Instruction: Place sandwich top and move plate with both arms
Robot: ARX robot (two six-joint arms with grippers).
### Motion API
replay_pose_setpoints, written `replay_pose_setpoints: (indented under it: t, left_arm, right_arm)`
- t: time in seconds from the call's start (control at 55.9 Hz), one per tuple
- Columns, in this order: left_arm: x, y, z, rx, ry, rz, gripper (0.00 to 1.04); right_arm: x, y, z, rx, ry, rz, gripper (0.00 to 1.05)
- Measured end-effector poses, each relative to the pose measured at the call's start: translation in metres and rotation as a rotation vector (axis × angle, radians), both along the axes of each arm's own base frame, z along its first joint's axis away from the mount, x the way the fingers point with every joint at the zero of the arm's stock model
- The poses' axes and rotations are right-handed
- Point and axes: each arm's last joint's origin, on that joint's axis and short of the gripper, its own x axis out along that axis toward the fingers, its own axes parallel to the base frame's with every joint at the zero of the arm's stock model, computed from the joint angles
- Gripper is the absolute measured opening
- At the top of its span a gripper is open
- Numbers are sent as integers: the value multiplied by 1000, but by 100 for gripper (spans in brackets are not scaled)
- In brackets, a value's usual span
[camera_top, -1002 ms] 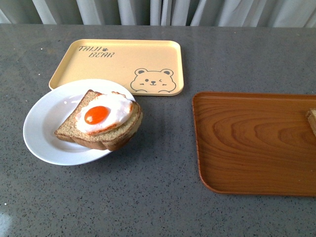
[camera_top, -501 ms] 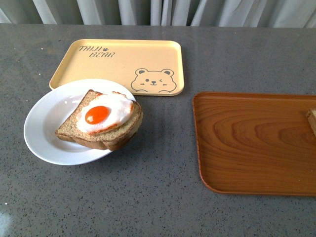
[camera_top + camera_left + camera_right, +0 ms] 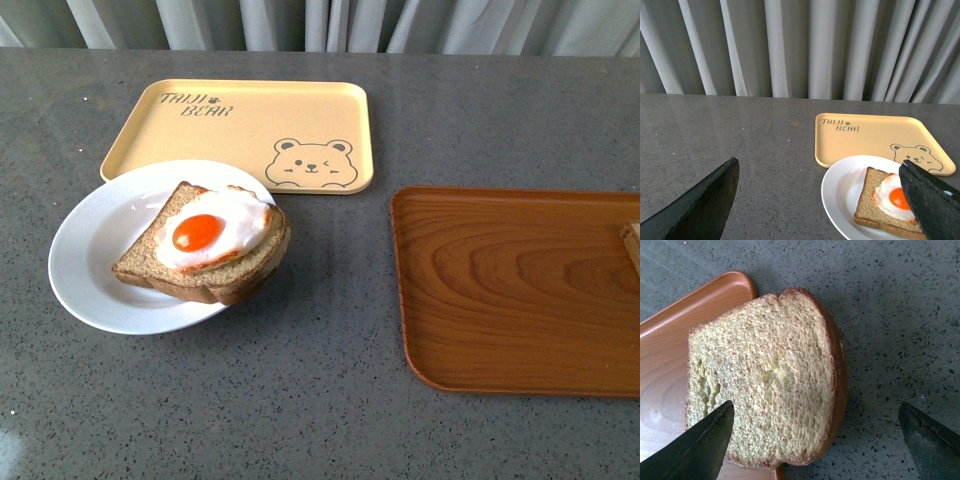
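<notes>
The white plate [image 3: 85,270] sits at the left of the grey table, with a brown slice topped by a fried egg [image 3: 205,240] on it. The sandwich top [image 3: 765,375], a plain brown slice, lies over the corner of the brown wood-grain tray [image 3: 665,360], its crust hanging out over the table. In the front view only a sliver of the sandwich top [image 3: 632,245] shows at the right edge. My right gripper [image 3: 816,404] hangs open above that slice, one finger on either side. My left gripper [image 3: 818,162] is open near the plate [image 3: 840,195], holding nothing. Neither arm appears in the front view.
A pale yellow bear tray [image 3: 240,125] lies just behind the plate, its front edge touching or tucked under the plate's rim. The brown wood-grain tray [image 3: 520,290] fills the right side. Grey curtains hang behind the table's far edge.
</notes>
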Motion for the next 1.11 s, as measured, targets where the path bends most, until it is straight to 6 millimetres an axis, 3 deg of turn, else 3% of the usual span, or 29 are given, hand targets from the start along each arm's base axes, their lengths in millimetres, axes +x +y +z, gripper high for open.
replay_pose_setpoints:
  t: [0.286,0.572,0.823,1.109]
  left_arm:
    - [0,0,0,0,0,0,96]
    - [0,0,0,0,0,0,96]
    - [0,0,0,0,0,0,96]
    - [0,0,0,0,0,0,96]
  right_arm:
    - [3,4,-8,18,23,-10,93]
    - [3,4,-10,44,30,-18,53]
    - [0,3,8,116,-4,-20,2]
    - [-9,7,54,213,-93,-6,2]
